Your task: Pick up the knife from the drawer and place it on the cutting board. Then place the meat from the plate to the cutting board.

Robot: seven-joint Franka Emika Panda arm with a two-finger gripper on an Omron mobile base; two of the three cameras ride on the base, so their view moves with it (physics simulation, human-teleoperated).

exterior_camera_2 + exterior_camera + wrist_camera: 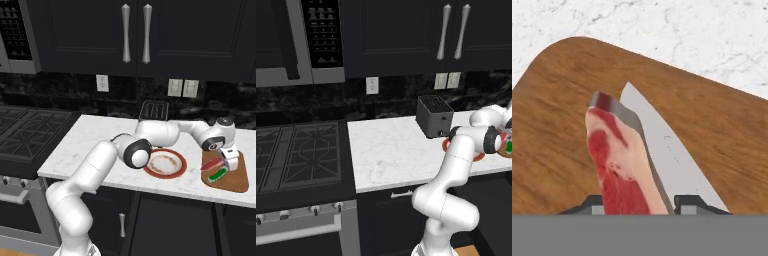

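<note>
In the hand view, the reddish-pink meat sits between my two finger tips, with my gripper shut on it. It hangs over the brown wooden cutting board. The knife's grey blade lies flat on the board just beside the meat. From the right base view, the gripper is low over the board, with the meat at its tip. The knife's green handle lies just in front of it. The red-rimmed plate stands bare to the left of the board.
A dark toaster stands behind the plate against the black backsplash. The white marble counter stretches left to the gas stove. Dark wall cabinets hang above. My arm reaches across the plate.
</note>
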